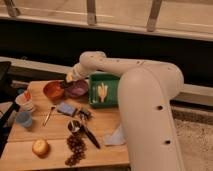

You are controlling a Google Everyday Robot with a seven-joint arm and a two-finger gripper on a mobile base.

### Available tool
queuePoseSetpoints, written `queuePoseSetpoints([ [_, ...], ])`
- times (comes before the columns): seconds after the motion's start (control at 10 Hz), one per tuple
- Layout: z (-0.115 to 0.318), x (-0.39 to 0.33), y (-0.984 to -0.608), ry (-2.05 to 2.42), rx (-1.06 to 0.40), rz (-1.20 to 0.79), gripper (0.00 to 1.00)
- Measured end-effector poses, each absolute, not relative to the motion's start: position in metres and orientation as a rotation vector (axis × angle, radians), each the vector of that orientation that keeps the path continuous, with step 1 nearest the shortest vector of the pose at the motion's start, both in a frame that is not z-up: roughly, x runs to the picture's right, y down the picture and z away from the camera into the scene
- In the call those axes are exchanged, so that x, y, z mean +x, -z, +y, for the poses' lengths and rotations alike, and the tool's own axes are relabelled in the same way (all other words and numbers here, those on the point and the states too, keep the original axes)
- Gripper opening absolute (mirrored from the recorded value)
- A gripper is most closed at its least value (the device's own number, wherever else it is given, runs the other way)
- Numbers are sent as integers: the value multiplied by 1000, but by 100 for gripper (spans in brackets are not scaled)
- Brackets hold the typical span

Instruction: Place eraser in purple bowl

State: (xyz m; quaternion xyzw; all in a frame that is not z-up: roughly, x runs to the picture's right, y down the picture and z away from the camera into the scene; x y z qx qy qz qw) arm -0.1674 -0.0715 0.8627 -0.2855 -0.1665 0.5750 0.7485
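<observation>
The purple bowl (pixel 78 89) sits at the back of the wooden table, between an orange-red bowl (pixel 52 90) and a green tray (pixel 111 80). My gripper (pixel 70 78) hangs just over the purple bowl's left rim, at the end of the white arm that reaches in from the right. It is shut, and it seems to hold something thin and dark. A small dark block that I take for the eraser (pixel 84 114) lies on the table in front of the purple bowl, right of a pale blue block (pixel 66 108).
The green tray holds a pale yellow item (pixel 102 92). At the left stand a white cup (pixel 25 101) and a blue cup (pixel 22 119). A spoon (pixel 48 115), a black-handled tool (pixel 86 132), grapes (pixel 75 148), a bun (pixel 40 147) and a pale cloth (pixel 117 135) fill the front.
</observation>
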Motion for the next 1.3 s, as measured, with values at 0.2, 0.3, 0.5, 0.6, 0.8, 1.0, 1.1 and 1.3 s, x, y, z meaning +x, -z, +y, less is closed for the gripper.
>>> queuePoseSetpoints([
  [0.2,-80,-150,-861,-1308,-598,-385,0],
  [0.3,-86,-153,-860,-1317,-591,-393,0],
  [0.5,-88,-158,-865,-1338,-597,-388,0],
  [0.6,-82,-156,-872,-1352,-609,-376,0],
  [0.8,-68,-150,-888,-1386,-628,-344,3],
  [1.0,-59,-146,-897,-1413,-646,-319,23],
  [1.1,-56,-144,-901,-1422,-652,-312,31],
  [1.3,-53,-140,-908,-1439,-659,-303,54],
])
